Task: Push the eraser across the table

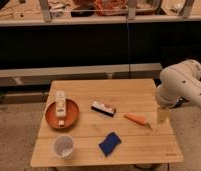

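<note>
The eraser (103, 108) is a small block with a black base and a white top with a reddish mark. It lies near the middle of the light wooden table (119, 90). My gripper (163, 116) hangs at the end of the white arm (181, 85) over the table's right edge, to the right of the eraser and just right of a carrot (135, 119). It is apart from the eraser.
A white bottle (60, 103) lies in an orange-brown bowl (62, 115) at the left. A clear plastic cup (63, 147) stands at the front left. A blue folded cloth (109, 143) lies at the front middle. A dark shelf runs behind the table.
</note>
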